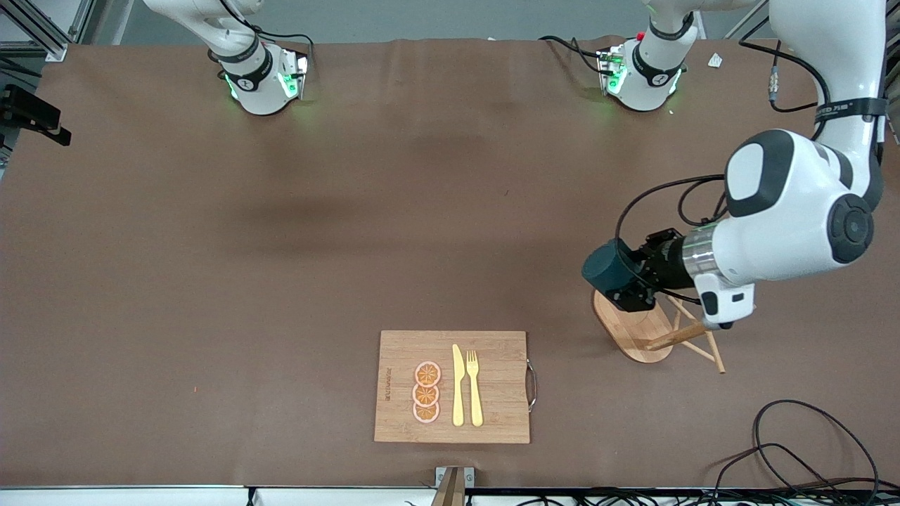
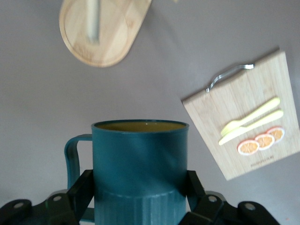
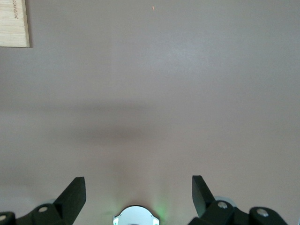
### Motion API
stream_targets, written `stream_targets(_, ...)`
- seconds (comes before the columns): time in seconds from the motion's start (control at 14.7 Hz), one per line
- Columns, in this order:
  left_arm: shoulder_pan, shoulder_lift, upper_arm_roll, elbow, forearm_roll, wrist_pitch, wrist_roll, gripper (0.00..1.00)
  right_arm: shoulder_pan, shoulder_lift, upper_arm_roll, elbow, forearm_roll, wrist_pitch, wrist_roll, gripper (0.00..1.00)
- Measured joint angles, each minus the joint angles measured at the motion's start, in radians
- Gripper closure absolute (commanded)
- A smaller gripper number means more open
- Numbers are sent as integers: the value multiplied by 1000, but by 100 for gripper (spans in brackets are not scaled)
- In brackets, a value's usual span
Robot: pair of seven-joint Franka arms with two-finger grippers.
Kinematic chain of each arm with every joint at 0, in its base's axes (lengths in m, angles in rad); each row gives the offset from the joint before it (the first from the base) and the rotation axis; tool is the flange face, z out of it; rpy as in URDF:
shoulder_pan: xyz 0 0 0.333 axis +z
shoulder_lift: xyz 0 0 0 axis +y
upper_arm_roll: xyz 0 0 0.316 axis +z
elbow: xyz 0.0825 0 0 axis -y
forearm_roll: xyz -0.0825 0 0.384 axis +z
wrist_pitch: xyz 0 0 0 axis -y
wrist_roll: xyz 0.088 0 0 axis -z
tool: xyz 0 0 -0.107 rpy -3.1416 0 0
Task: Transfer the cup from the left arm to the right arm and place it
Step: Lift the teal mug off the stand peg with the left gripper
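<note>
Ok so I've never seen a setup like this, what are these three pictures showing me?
Two robot arms are bolted at one edge of a brown table. The wide picture looks down from a camera facing them; the other two come from cameras on each arm's wrist. The left gripper is shut on a dark teal cup, holding it over a wooden peg stand. The right gripper is open and empty over bare table; that arm is waiting. Near the front camera lies a cutting board carrying three orange slices, a yellow knife and a fork.
</note>
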Motion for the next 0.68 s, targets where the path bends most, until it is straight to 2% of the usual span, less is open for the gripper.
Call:
stream_targets(0.14,-8,-10,-35,2,7,1,-17,39,-1,3,-4,-1,0,0,0,0)
stream_targets(0.27,-42,-20,-60,16,64,3,-35,38,-2,15,-7,-4,0,3,0,0)
stream_targets(0.68,-247,-31,-70,37,280,64,-170,37,-34,97,-9,-9,-1,34,0,0)
